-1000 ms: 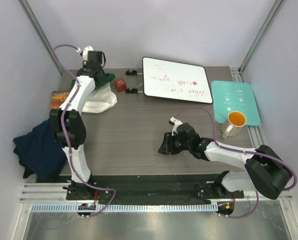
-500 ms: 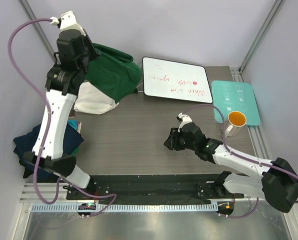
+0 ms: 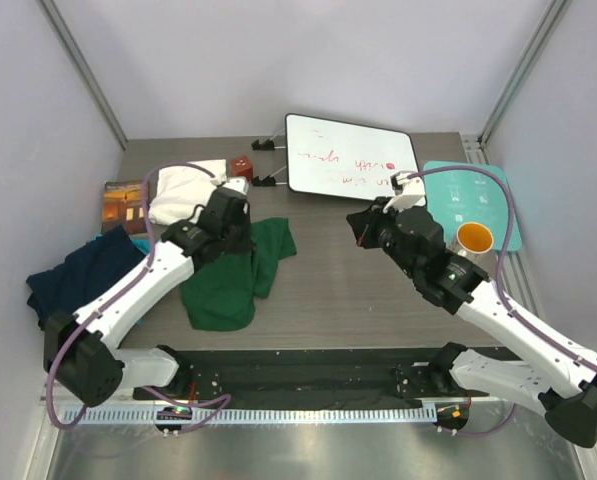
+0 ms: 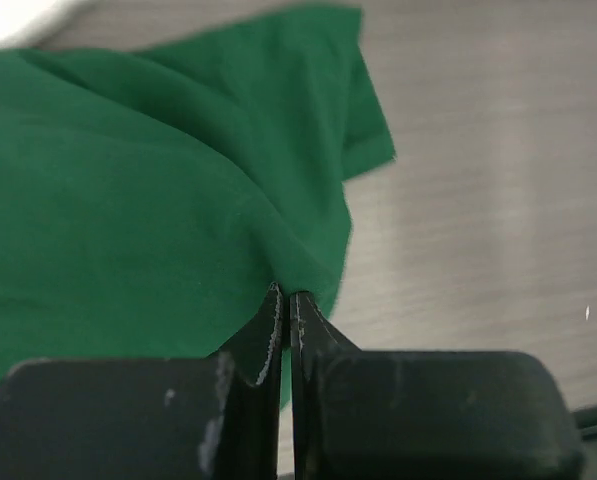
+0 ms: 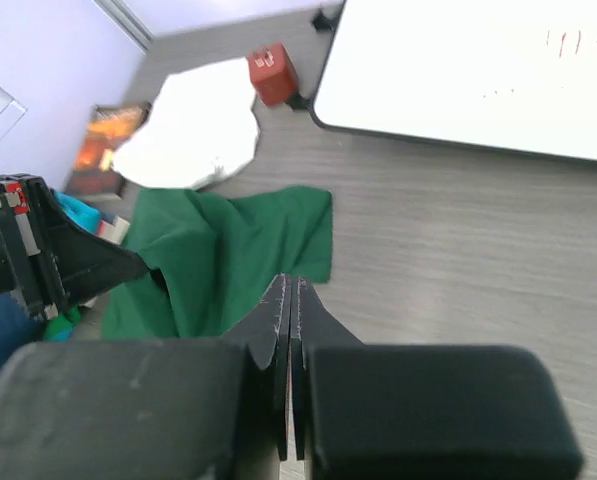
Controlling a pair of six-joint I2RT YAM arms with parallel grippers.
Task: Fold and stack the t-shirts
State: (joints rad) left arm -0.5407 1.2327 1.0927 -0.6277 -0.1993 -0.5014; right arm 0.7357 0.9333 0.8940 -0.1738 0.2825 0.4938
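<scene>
The left fingers [image 4: 267, 345] pinch the green t-shirt [image 4: 148, 200] at a raised fold.

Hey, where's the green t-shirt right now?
In the top view, the dark green t-shirt lies rumpled left of centre, just nearer than the cream-white t-shirt, pinched by the left gripper.

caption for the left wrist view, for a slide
Left gripper pinching a fold of the dark green t-shirt lying crumpled on the wood-grain table
</scene>
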